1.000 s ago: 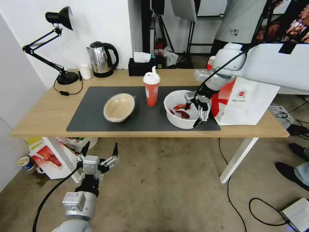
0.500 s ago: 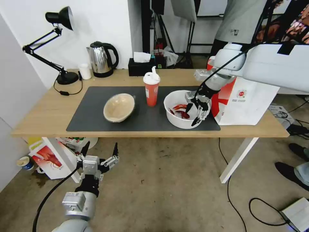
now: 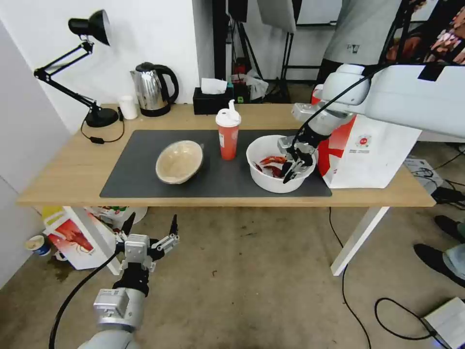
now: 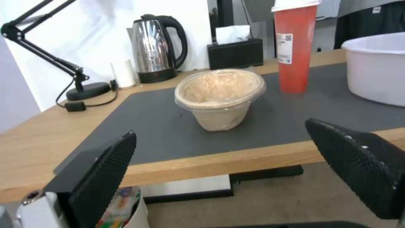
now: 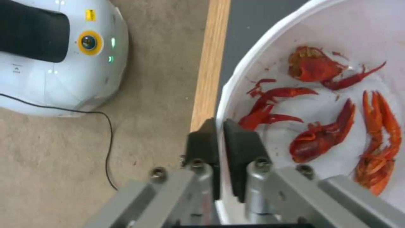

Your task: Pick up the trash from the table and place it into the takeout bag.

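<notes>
The wide white bowl (image 3: 271, 182) with red crayfish shells stands on the dark mat (image 3: 135, 169) at the table's (image 3: 63, 169) right. My right gripper (image 3: 289, 173) is shut on the bowl's near right rim. The right wrist view shows its fingers (image 5: 240, 139) pinching the rim of the bowl (image 5: 337, 34), one inside and one outside. The red cup (image 3: 228, 135) with its white lid stands just left of the bowl, and the tan paper bowl (image 3: 179, 161) lies tilted farther left. The takeout bag (image 3: 368, 155) stands at the right end. My left gripper (image 3: 150, 228) hangs open below the table's front edge, facing the tan bowl (image 4: 219, 95).
A desk lamp (image 3: 92, 68), a kettle (image 3: 152, 89), a small white cup (image 3: 128, 106) and a black tissue box (image 3: 212, 99) line the table's back edge. A crayfish-printed bag (image 3: 72, 237) sits on the floor under the left end. Cables (image 3: 402, 315) lie on the floor at right.
My right gripper's fingers, open astride the white bowl's rim a second ago, have closed on it. The left arm has not moved.
</notes>
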